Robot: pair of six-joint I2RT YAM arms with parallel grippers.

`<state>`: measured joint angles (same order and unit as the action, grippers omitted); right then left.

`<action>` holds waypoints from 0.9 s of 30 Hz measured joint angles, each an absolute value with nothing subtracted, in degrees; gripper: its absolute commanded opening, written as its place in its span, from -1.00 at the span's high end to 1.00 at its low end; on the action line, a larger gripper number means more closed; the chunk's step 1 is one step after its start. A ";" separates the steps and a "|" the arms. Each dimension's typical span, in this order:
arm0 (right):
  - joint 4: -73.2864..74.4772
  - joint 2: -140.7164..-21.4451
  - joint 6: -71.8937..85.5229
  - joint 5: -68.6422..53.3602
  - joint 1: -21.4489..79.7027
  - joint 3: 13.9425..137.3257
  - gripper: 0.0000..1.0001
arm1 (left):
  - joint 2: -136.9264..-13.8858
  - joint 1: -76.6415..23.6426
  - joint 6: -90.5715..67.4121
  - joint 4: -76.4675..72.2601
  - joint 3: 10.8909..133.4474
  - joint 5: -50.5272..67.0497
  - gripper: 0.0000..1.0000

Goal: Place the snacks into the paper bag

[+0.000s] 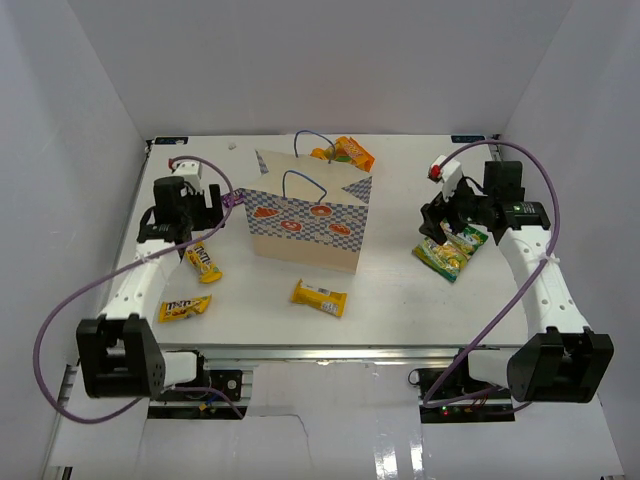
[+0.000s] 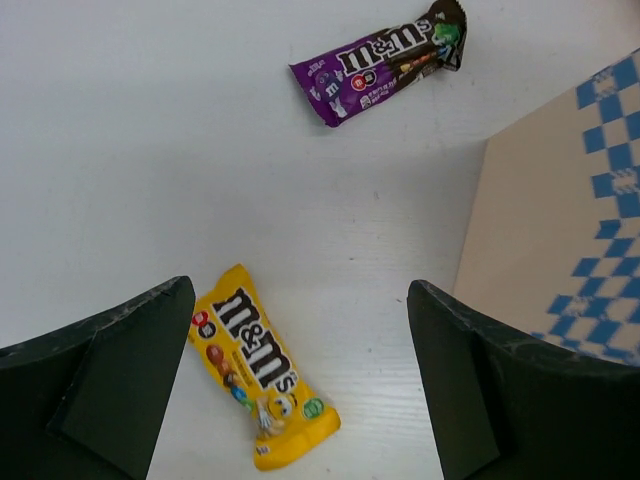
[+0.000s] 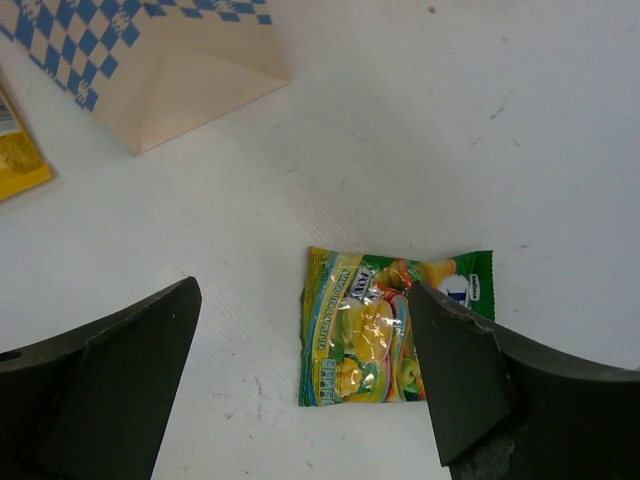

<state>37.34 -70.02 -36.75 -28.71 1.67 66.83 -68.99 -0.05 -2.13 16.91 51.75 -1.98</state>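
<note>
The paper bag (image 1: 305, 228) stands upright mid-table; its corner shows in the left wrist view (image 2: 560, 220) and the right wrist view (image 3: 170, 70). An orange pouch (image 1: 345, 152) lies behind it. My left gripper (image 2: 300, 400) is open above a yellow M&M's wrapper (image 2: 258, 365), also in the top view (image 1: 203, 261). A purple packet (image 2: 380, 62) lies further off. My right gripper (image 3: 300, 400) is open over the green-yellow pouch (image 3: 365, 330), seen in the top view (image 1: 450, 252). Two more yellow wrappers (image 1: 184, 308) (image 1: 320, 297) lie near the front.
White walls close in the table at the left, back and right. The near table edge (image 1: 330, 350) runs just behind the arm bases. Purple cables loop from both arms.
</note>
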 measured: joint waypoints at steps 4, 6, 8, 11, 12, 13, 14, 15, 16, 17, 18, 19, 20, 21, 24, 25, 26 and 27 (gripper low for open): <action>40.40 -71.75 -42.92 -34.20 1.63 66.48 -0.91 | -83.20 2.76 3.18 13.91 58.39 3.64 -0.96; 40.88 -71.90 -45.74 -36.71 1.61 65.93 -0.93 | -89.54 3.75 5.06 13.37 62.78 6.68 -0.96; 41.63 -71.94 -48.03 -38.72 1.61 65.69 -0.95 | -95.88 4.34 6.85 12.36 67.59 10.22 -0.96; 42.17 -72.14 -50.54 -40.97 1.48 65.67 -0.96 | -103.85 4.32 8.88 11.40 74.02 15.03 -0.94; 42.30 -72.27 -51.29 -41.45 1.43 65.67 -0.96 | -106.15 4.29 9.43 11.18 75.59 16.40 -0.92; 42.50 -72.42 -51.75 -41.89 1.39 65.67 -0.96 | -108.20 4.29 9.96 11.38 77.14 18.15 -0.91; 42.76 -72.66 -52.27 -42.28 1.28 65.67 -0.96 | -109.93 4.27 10.37 11.33 78.41 19.75 -0.90; 43.05 -72.95 -52.75 -42.50 1.17 65.67 -0.96 | -111.66 4.27 10.85 11.31 79.59 21.41 -0.88; 43.35 -73.28 -53.08 -42.72 1.08 65.67 -0.96 | -113.14 4.27 11.33 11.25 80.49 22.87 -0.86; 43.57 -73.63 -53.28 -42.83 1.08 65.67 -0.96 | -114.28 4.27 11.77 11.14 81.06 23.94 -0.85; 43.70 -74.02 -53.45 -42.89 1.08 65.67 -0.96 | -115.33 4.25 12.27 11.11 81.54 24.84 -0.83; 43.81 -74.46 -53.54 -43.05 1.04 65.67 -0.96 | -116.22 4.05 12.88 11.09 81.97 25.26 -0.82; 43.88 -74.87 -53.60 -43.11 0.97 65.67 -0.96 | -117.16 3.81 13.65 11.07 82.37 25.36 -0.81; 43.99 -75.33 -53.63 -43.20 0.95 65.69 -0.96 | -117.89 3.66 14.48 11.09 82.63 25.19 -0.81; 44.12 -76.23 -53.58 -43.29 0.91 65.69 -0.96 | -120.01 2.92 16.82 10.85 83.46 24.10 -0.80; 44.18 -76.36 -53.54 -43.27 0.91 65.73 -0.96 | -120.77 2.63 17.50 10.66 83.77 23.51 -0.79; 44.31 -76.40 -53.47 -43.27 0.86 65.80 -0.96 | -121.36 2.44 17.98 10.50 83.90 23.11 -0.78; 44.42 -76.40 -53.41 -43.24 0.86 65.87 -0.96 | -121.75 2.31 18.39 10.31 83.94 22.87 -0.76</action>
<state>44.42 -76.40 -53.41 -43.24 0.86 65.87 -121.75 2.31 18.39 10.31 83.94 22.87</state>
